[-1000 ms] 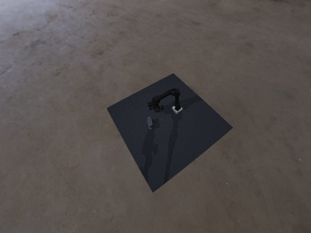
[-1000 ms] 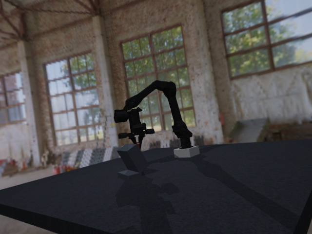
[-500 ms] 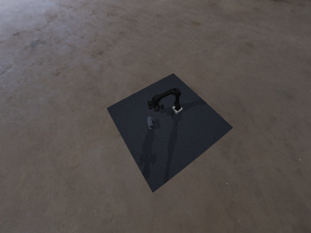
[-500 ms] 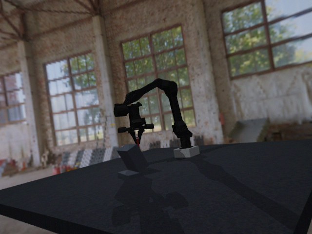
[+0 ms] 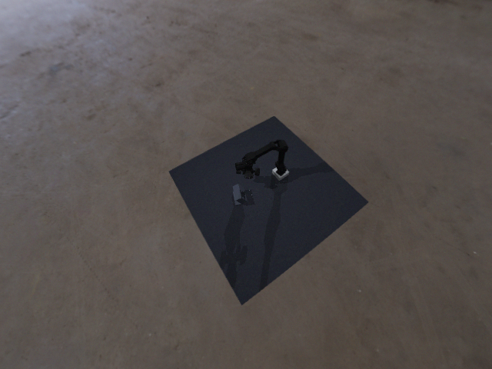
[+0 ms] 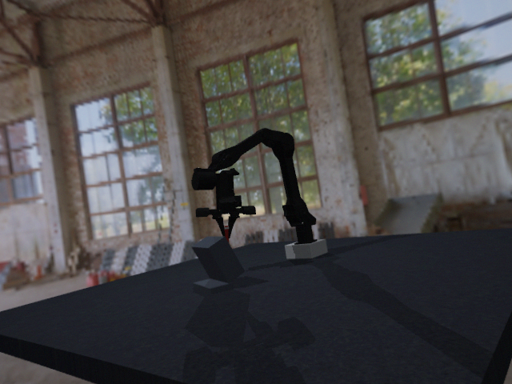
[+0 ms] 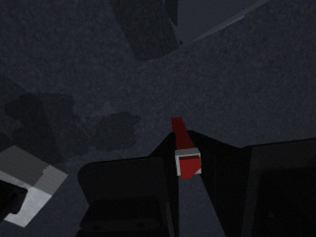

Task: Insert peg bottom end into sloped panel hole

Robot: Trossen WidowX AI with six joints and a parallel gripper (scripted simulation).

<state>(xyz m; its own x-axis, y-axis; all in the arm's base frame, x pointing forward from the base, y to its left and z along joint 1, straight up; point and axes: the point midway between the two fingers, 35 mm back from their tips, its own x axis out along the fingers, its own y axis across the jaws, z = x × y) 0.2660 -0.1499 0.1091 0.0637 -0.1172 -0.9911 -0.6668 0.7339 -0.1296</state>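
Observation:
The red peg [image 6: 226, 232] [image 7: 181, 131] has flat sides and a pale band near its top. My gripper [image 7: 181, 136] is shut on it, with the peg's lower end sticking out past the fingertips in the wrist view. The peg is off the table. The grey sloped panel block [image 5: 237, 193] [image 6: 218, 259] [image 7: 217, 17] stands close to the gripper; in the exterior view its upper edge hides the lowest part of the fingers and peg. The peg is not seen inside the panel. I cannot make out the hole clearly in any view.
The robot's white base [image 5: 280, 173] [image 6: 306, 250] [image 7: 36, 205] stands on the dark table [image 5: 301, 222] [image 6: 393, 281]. A low grey foot piece [image 6: 210, 284] lies at the bottom of the panel block. Shadows of the arm and panel fall across the table.

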